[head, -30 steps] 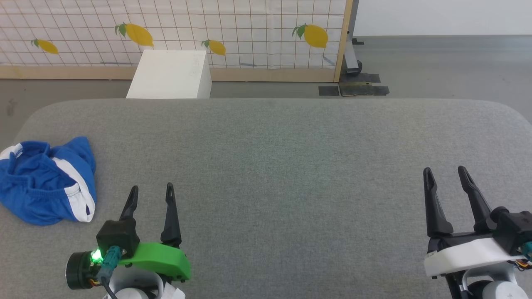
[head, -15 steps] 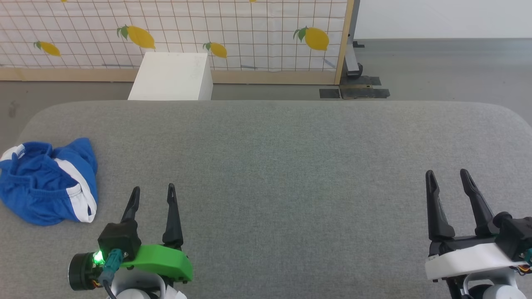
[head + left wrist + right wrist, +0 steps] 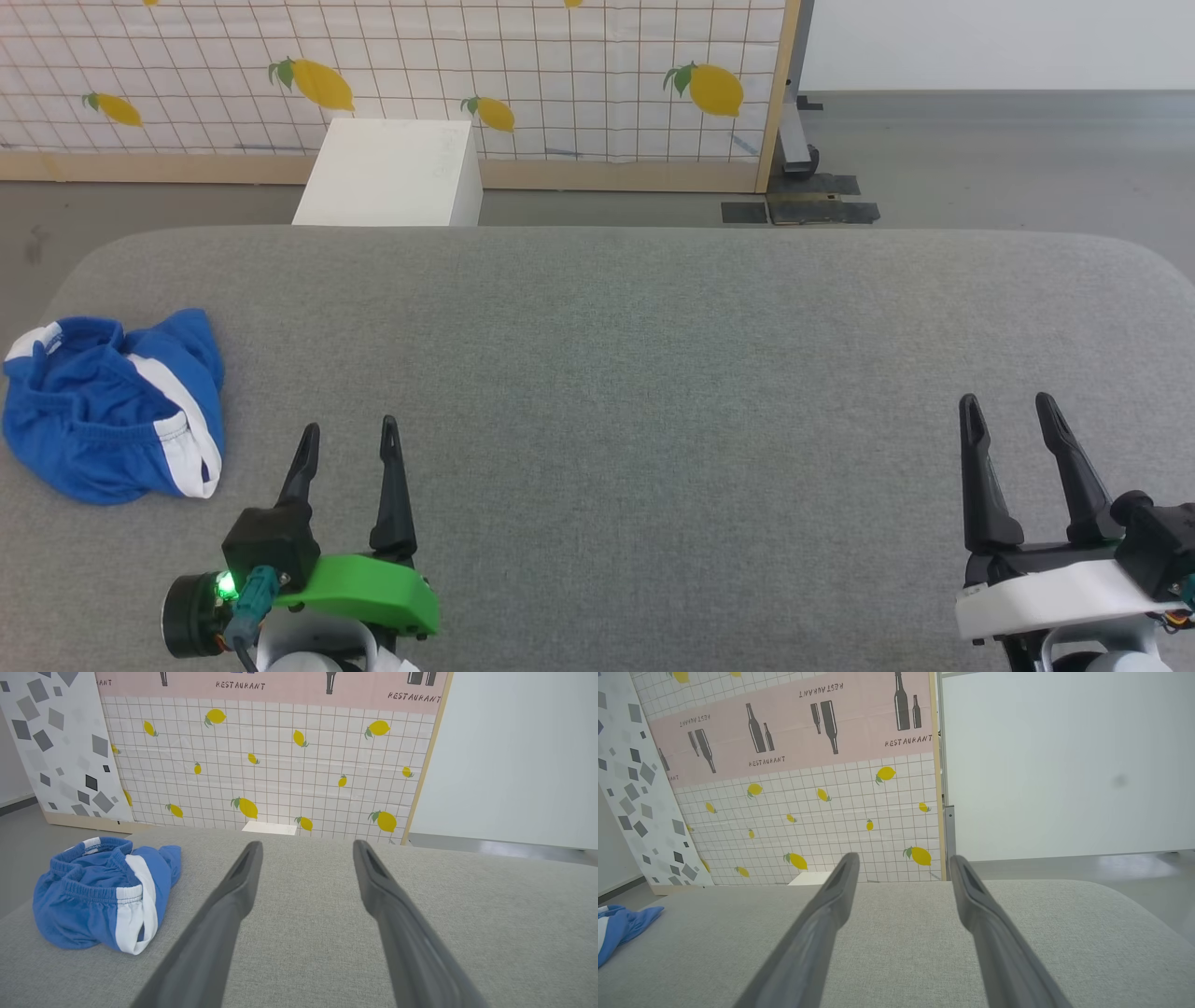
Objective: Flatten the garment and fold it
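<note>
Presently the left tool (image 3: 349,425) and right tool (image 3: 1007,399) gape empty, the garment (image 3: 103,420) lying crumpled near the left.

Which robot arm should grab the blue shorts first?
Probably the left. The left gripper is open and sits just beside the crumpled shorts, while the right gripper is far across the grey surface.

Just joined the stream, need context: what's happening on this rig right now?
A two-armed robot faces a grey padded table. The garment it must flatten and fold, blue shorts with white stripes, lies crumpled in a heap near the table's left edge. Nothing is handling it: the left gripper and the right gripper are both open and empty over the table's near side. The left one is nearer the heap but apart from it. Folding has not begun.
</note>
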Tool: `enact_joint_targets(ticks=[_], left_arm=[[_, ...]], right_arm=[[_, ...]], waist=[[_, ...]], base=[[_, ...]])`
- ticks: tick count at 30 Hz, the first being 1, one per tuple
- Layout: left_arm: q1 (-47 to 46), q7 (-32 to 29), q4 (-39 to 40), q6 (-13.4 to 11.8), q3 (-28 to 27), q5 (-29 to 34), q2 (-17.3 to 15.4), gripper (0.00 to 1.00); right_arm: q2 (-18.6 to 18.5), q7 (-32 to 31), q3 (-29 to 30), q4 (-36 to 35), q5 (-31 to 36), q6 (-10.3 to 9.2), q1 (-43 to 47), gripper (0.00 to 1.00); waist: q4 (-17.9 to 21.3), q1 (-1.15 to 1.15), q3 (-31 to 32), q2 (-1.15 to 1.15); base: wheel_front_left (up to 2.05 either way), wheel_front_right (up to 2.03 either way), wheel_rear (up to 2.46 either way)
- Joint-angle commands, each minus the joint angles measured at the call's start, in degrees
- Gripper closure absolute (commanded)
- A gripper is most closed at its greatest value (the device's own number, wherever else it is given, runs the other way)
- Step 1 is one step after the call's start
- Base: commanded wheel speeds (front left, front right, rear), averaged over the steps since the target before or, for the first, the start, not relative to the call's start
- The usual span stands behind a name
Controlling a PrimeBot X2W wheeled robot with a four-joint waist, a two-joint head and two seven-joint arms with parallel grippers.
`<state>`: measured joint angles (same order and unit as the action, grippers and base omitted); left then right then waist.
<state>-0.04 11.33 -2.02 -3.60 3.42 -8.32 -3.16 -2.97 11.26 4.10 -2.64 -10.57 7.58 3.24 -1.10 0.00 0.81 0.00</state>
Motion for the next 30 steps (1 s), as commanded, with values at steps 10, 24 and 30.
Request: enact_joint_targets(ticks=[10, 24, 30], left_arm=[[0.0, 1.7, -1.3, 0.2, 0.4, -1.4, 0.2, 0.00], [-0.2, 3.3, -2.7, -0.5, 1.2, -1.1, 0.3, 0.00], [-0.1, 3.7, -3.0, -0.8, 1.5, 0.1, 0.3, 0.00]], right_arm=[[0.1, 1.8, 0.1, 0.9, -1.3, -0.08, 1.0, 0.00], [0.1, 3.4, -0.2, 1.8, -0.5, -0.08, 1.4, 0.00], [0.1, 3.7, 0.2, 2.3, 0.4, -0.09, 1.5, 0.00]], waist=[[-0.1, 0.00, 0.1, 0.00], [-0.3, 0.00, 0.2, 0.00], [-0.4, 0.00, 0.3, 0.00]], base=[[0.00, 0.00, 0.00], [0.00, 0.00, 0.00], [0.00, 0.00, 0.00]])
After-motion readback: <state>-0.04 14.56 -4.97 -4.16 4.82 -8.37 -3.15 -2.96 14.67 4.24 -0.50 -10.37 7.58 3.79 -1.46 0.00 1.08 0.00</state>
